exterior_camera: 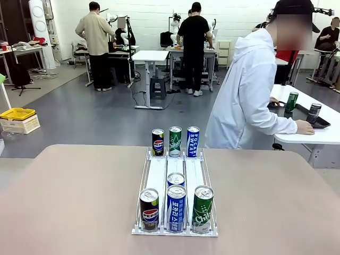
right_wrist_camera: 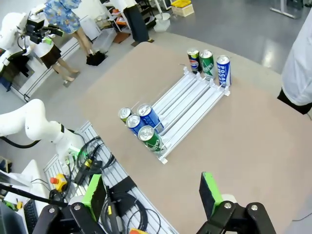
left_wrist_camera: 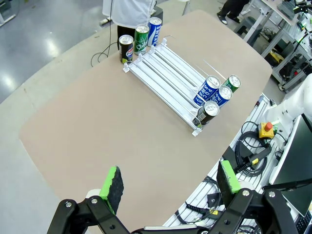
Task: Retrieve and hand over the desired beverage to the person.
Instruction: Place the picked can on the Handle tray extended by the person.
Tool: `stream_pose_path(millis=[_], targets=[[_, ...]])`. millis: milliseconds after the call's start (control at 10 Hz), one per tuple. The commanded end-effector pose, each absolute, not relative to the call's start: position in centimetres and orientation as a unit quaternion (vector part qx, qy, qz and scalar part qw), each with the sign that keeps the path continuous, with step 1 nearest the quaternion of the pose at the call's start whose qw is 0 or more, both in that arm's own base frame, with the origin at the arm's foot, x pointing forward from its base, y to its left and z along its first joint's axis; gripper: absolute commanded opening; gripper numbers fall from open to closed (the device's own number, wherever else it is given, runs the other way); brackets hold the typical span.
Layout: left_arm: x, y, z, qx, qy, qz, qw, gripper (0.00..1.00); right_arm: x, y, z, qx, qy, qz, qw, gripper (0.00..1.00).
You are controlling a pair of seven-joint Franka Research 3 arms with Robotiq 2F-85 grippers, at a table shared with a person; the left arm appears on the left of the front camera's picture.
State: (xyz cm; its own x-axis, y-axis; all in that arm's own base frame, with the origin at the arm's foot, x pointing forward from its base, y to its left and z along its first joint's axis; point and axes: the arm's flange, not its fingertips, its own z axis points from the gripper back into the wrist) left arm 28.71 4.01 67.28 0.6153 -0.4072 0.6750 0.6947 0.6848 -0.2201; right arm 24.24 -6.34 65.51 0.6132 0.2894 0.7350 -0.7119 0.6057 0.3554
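A white three-lane can rack (exterior_camera: 157, 175) lies in the middle of the beige surface (exterior_camera: 69, 202), running away from the robot toward the person (exterior_camera: 249, 95). At its near end stand a Pepsi can (exterior_camera: 149, 209), a blue Pocari Sweat can (exterior_camera: 176, 208) and a green Chilsung can (exterior_camera: 202, 209), with a second blue Pocari Sweat can (exterior_camera: 176, 180) just behind the middle one. At the far end three more stand side by side: a Pepsi can (exterior_camera: 158, 142), a green Chilsung can (exterior_camera: 175, 141) and a blue Pocari Sweat can (exterior_camera: 193, 141). The person, in a white hooded jacket, stands beyond the far right edge, turned away, with a hand (exterior_camera: 305, 127) resting on a neighbouring white table (exterior_camera: 324, 114). In the left wrist view the left gripper (left_wrist_camera: 168, 187) hangs above the bare surface with its green-padded fingers (left_wrist_camera: 112, 187) spread wide and holding nothing. In the right wrist view the right gripper (right_wrist_camera: 152, 194) likewise hovers near the surface's edge, fingers (right_wrist_camera: 210, 192) released and empty, well apart from the rack.
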Motion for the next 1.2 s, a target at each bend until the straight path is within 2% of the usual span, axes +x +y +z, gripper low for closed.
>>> stream_pose_path(millis=[0,1100], targets=[[28.68,4.05,67.29,-0.241,-0.304,-0.320,0.865,1.00,24.52,-6.43,65.39,0.340,-0.323,0.305,0.829,1.00],[28.68,4.05,67.29,-0.241,-0.304,-0.320,0.865,1.00,24.52,-6.43,65.39,0.340,-0.323,0.305,0.829,1.00]])
